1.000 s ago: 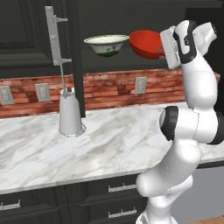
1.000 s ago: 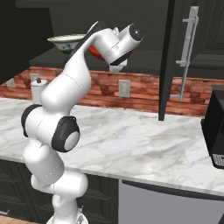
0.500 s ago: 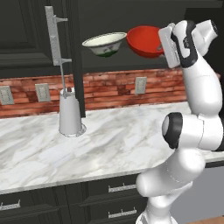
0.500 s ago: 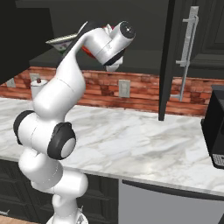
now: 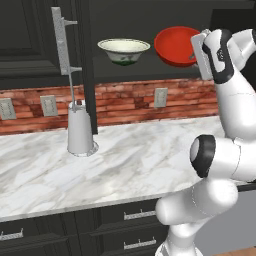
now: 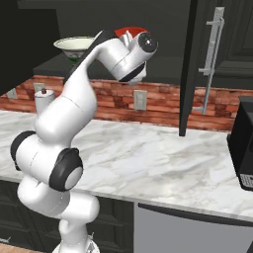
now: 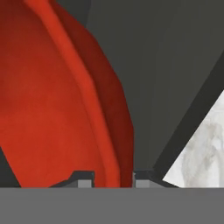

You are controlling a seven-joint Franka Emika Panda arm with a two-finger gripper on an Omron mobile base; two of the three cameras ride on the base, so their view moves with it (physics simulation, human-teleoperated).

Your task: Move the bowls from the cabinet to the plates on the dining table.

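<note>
left base view: the glossy red round bowl (image 5: 176, 46) has lifted and tilted at upper right, rim clamped in the gripper (image 7: 113, 177), leaving the cream-white green-marked bowl (image 5: 123, 50) shelved.

The red bowl (image 7: 52, 96) takes up the left side of the hand view, its rim running as a brighter band down to the gripper (image 7: 113, 175); the two finger tips stand either side of that rim, clamped on it; right of the bowl lies the dark cabinet (image 7: 166, 65) interior; beyond that, a wedge of marble counter (image 7: 201, 153).
</note>
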